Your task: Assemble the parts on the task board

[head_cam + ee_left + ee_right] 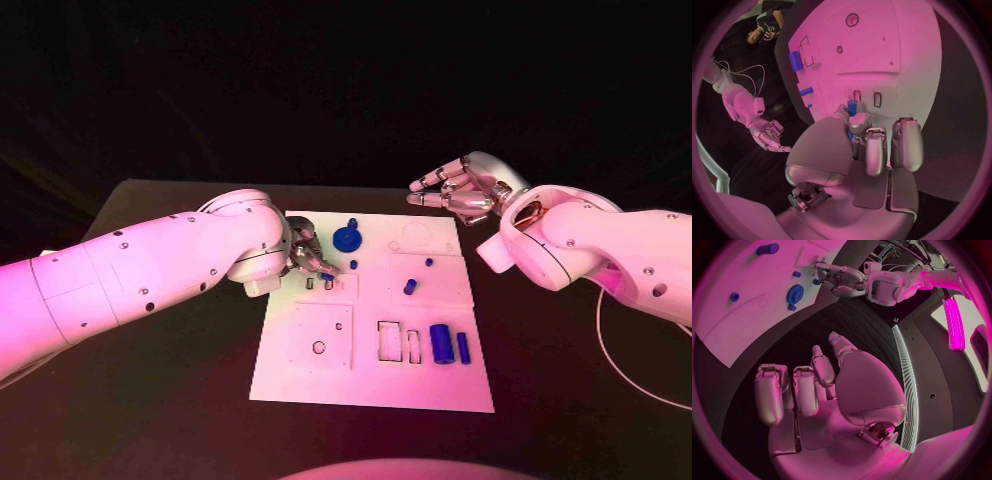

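The white task board point(329, 375) lies mid-table. My left hand point(307, 254) hangs over its left side, just above two small upright slots point(319, 284). It pinches a small blue part point(852, 107) between thumb and a finger, close to those slots point(877, 99). My right hand point(459, 188) floats past the board's far right corner, fingers apart and empty; the same hand point(817, 385) is off the board point(748, 315) over dark table.
A round blue disc point(348, 238) stands at the board's far middle. Two small blue pegs point(428, 262) point(410, 286) stand right of centre. A blue cylinder point(440, 343) and a thin blue bar point(463, 347) lie near the front right, beside rectangular cut-outs point(389, 340).
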